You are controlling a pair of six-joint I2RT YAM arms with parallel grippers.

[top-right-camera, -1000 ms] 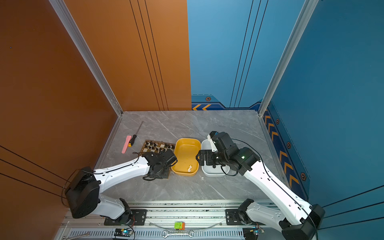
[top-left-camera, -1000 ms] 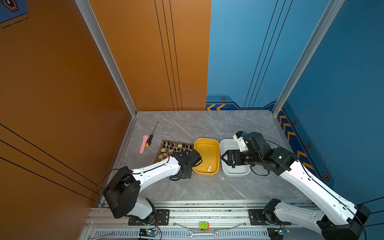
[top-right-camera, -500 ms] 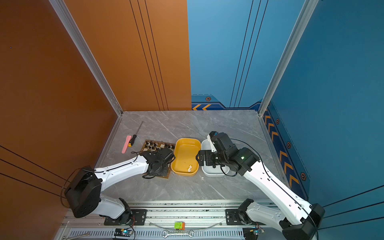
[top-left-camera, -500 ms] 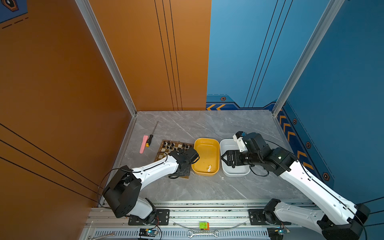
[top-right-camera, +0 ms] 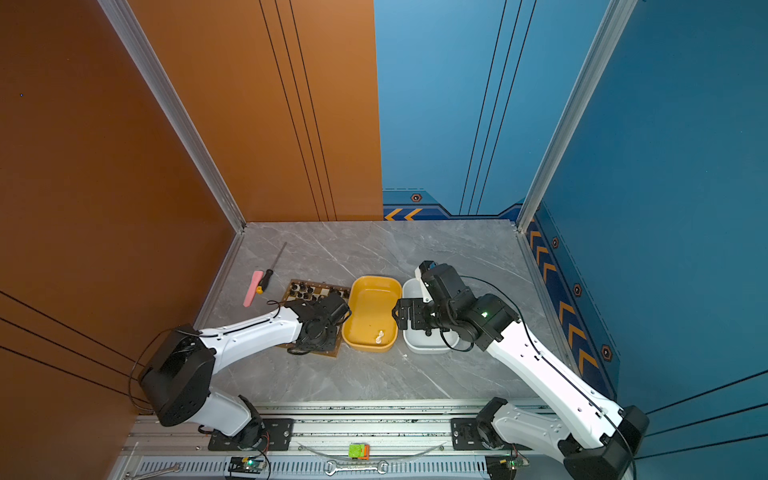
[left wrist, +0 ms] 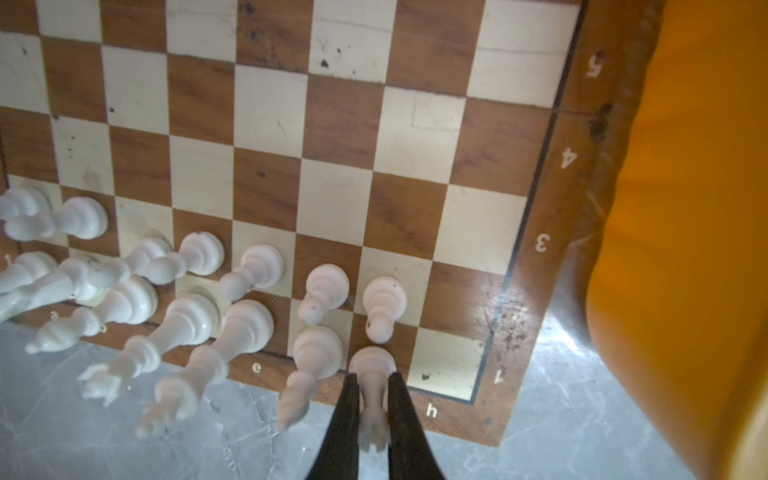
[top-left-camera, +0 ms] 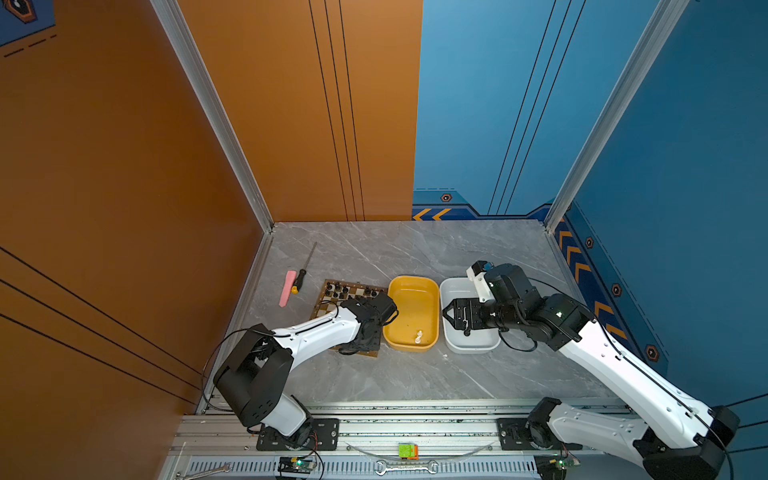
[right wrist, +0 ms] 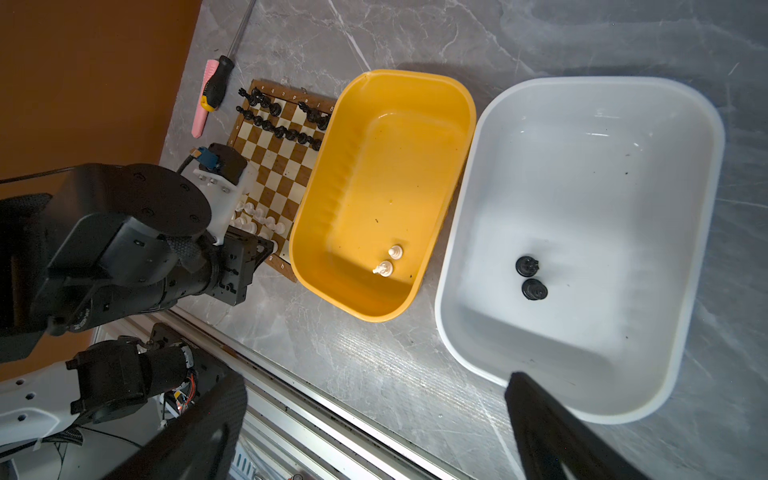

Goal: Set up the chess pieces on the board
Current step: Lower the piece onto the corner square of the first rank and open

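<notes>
Left gripper (left wrist: 372, 415): closed on a cream-white turned chess piece (left wrist: 372, 365). The two black fingers (left wrist: 345, 424) pinch its stem, one on each side. The piece is upright. Its round base is on the brown back-row square next to the cream corner square marked "h" and "1". Its top is blurred, so I cannot tell what kind it is.

Small square chessboard (top-left-camera: 332, 301) of brown and cream squares with a dark brown rim: lower centre-left in both top views, on the grey marbled table (top-left-camera: 415, 249). The left arm's wrist hangs over the board's near right corner and hides the gripper below it.

The other cream-white pieces (left wrist: 249, 324) stand in two rows along the same board edge as the held piece. The nearest is just beside it and clear of the fingers. Black pieces (right wrist: 291, 134) stand in two rows along the opposite edge.

Yellow rounded plastic tub (top-left-camera: 411, 303): right of the board, hard against its rim. Two loose cream-white pieces (right wrist: 390, 259) lie in it, near its nearer end and apart from the left gripper.

White rounded plastic tub (top-left-camera: 473, 345): right of the yellow one. Two loose black pieces (right wrist: 530, 278) lie on its floor, close together.

Right gripper (top-left-camera: 446, 318): jaws spread wide, nothing between them. It hovers over the white tub's left rim, centre-right in the top views. The loose black pieces lie below it, clear of both fingers.
</notes>
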